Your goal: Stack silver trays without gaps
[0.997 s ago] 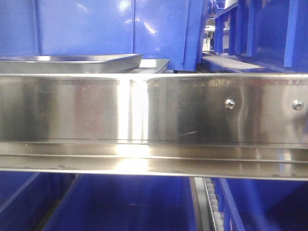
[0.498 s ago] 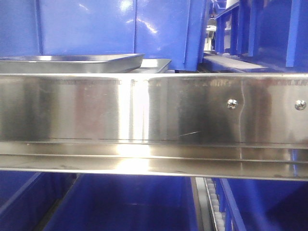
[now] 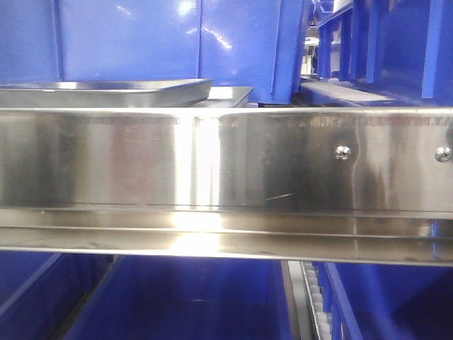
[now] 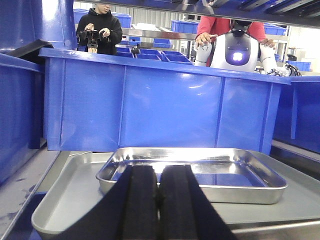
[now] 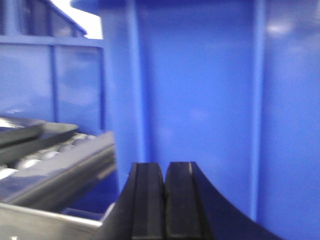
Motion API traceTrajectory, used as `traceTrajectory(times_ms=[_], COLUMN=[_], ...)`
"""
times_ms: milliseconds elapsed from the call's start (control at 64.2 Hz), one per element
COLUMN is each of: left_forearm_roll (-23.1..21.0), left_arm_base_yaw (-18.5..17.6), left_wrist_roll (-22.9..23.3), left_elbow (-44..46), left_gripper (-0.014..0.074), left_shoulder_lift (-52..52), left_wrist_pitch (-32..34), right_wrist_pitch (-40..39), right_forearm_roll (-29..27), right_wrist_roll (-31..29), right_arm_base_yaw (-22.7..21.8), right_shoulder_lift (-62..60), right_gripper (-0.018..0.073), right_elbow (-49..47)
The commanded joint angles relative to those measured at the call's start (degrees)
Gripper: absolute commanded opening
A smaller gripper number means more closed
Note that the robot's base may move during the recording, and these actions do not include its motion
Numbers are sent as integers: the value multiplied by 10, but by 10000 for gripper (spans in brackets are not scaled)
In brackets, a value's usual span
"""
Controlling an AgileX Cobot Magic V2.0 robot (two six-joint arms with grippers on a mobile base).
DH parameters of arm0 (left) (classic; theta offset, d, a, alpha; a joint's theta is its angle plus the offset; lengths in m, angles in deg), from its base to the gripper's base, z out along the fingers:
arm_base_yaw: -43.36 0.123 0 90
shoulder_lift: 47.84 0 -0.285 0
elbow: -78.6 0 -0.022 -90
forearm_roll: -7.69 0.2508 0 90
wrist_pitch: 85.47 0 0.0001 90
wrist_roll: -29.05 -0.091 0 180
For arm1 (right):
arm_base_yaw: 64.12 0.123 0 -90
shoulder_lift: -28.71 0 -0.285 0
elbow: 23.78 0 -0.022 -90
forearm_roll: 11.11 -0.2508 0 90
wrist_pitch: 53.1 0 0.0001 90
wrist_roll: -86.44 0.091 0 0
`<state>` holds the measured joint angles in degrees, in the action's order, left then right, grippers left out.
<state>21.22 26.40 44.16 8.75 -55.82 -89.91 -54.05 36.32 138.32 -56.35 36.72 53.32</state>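
Two silver trays show in the left wrist view. A smaller shiny tray [image 4: 200,172] sits inside a larger, duller tray [image 4: 70,190], toward its right side. My left gripper [image 4: 159,172] is shut and empty, its black fingers side by side just before the smaller tray's near rim. In the front view the upper tray [image 3: 106,92] and the lower tray's rim [image 3: 230,93] show above the shelf rail. My right gripper [image 5: 164,170] is shut and empty, facing a blue bin wall, away from the trays.
A broad steel shelf rail [image 3: 226,163] with screws fills the front view. Deep blue bins [image 4: 150,105] stand right behind and left of the trays. A roller track [image 5: 45,155] lies left of my right gripper. People and a white robot stand beyond.
The front view has shifted slightly: rail screws and trays drifted a few pixels to the right. The trays keep the same position relative to each other.
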Motion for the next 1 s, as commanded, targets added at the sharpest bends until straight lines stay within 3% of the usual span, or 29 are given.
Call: traceTrajectory(times_ms=[0, 203, 312, 981], left_forearm_roll=[-3, -3, -3, -3], left_arm_base_yaw=[-3, -3, -3, -3], left_wrist_roll=[2, 2, 2, 2], left_elbow=[-1, -1, -1, -1], left_gripper=[-16, -16, -16, -16], left_shoulder_lift=[2, 2, 2, 2], left_wrist_pitch=[11, 11, 11, 11], right_wrist_pitch=[3, 23, 10, 13], right_forearm_roll=[-76, -382, -474, -478], right_wrist_roll=[-89, -400, -498, -502], right_arm_base_yaw=[-2, -2, -2, -4], right_shoulder_lift=[-2, -2, -2, -2], right_gripper=[-78, -78, -78, -78], right_elbow=[1, 1, 1, 1])
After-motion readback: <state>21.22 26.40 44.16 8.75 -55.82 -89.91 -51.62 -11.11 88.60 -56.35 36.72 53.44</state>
